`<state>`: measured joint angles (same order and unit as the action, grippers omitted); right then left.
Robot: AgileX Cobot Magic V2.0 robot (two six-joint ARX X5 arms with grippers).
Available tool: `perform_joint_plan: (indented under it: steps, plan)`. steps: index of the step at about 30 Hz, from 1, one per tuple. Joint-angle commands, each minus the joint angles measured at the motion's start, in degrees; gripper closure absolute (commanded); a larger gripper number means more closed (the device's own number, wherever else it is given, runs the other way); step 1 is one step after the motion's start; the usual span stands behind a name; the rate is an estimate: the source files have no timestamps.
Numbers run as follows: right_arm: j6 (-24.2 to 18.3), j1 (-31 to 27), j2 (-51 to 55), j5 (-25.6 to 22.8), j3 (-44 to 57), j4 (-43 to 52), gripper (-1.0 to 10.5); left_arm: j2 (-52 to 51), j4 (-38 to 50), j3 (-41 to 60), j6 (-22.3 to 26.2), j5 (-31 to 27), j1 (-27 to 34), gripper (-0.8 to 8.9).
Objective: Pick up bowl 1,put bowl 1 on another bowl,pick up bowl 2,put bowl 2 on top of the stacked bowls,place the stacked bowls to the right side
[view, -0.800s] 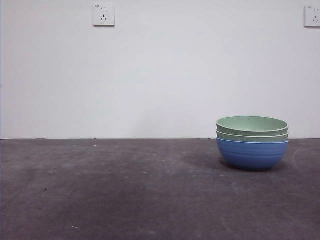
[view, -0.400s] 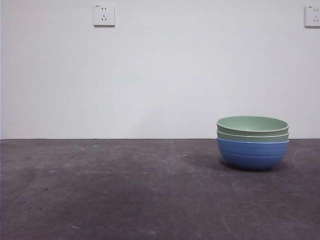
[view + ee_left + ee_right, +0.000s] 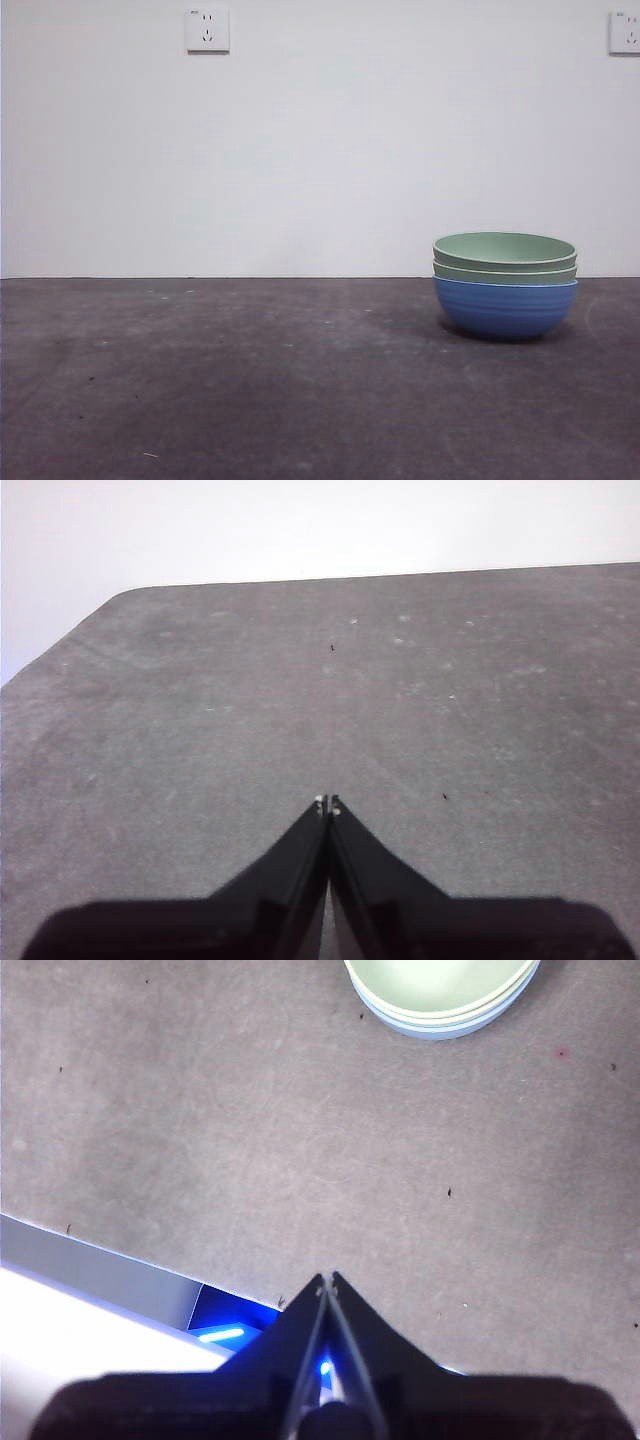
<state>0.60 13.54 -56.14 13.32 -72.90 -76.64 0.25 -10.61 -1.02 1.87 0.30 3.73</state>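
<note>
Item: the stacked bowls, 3 in all. 2 pale green bowls sit nested in the blue ribbed bowl, rims level and upright, at the lower right of the front view; the right wrist view catches the stack at its upper edge.

Step, as judged: stacking looks finished and the stack already sits on the right side, so the last placement appears done. Nothing seems left beyond keeping both arms clear of the stack; a final check of its position is all the next move would call for.

Left gripper: jaws pressed together, tips touching, empty, over bare table, no bowl near.

Right gripper: jaws likewise closed and empty, well apart from the stack, near the table's edge, where a blue light glows below.

Surface: dark grey table, matte, scuffed, flecked with pale specks.

Room: plain white wall; 2 sockets, one at upper left, one at upper right.
</note>
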Motion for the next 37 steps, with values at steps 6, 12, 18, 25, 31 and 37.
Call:
perform_joint_plan:
  steps: [6,12,18,25,31,37]
  plan:
    - [-0.07,0.09,-0.07,-0.15,0.55,0.31,9.4,-0.13,0.07,0.81,-0.37,-0.2,0.22,8.16]
    - [-2.99,-1.11,1.36,-1.29,0.57,2.84,9.4,-0.13,0.07,0.81,-0.37,-0.2,0.22,8.16]
    - [-1.33,-5.4,10.93,0.57,6.58,23.1,9.4,-0.13,0.07,0.81,-0.37,-0.2,0.22,8.16]
    - [-1.57,-10.36,26.99,2.84,30.84,50.1,9.4,-0.13,0.07,0.81,-0.37,-0.2,0.22,8.16]
    - [-1.57,-12.46,38.49,2.8,49.92,67.47,9.4,-0.13,0.07,0.81,-0.37,-0.2,0.22,8.16]
    - [-1.53,-12.79,47.8,2.62,62.1,71.34,9.4,-0.13,0.07,0.81,-0.37,-0.2,0.22,8.16]
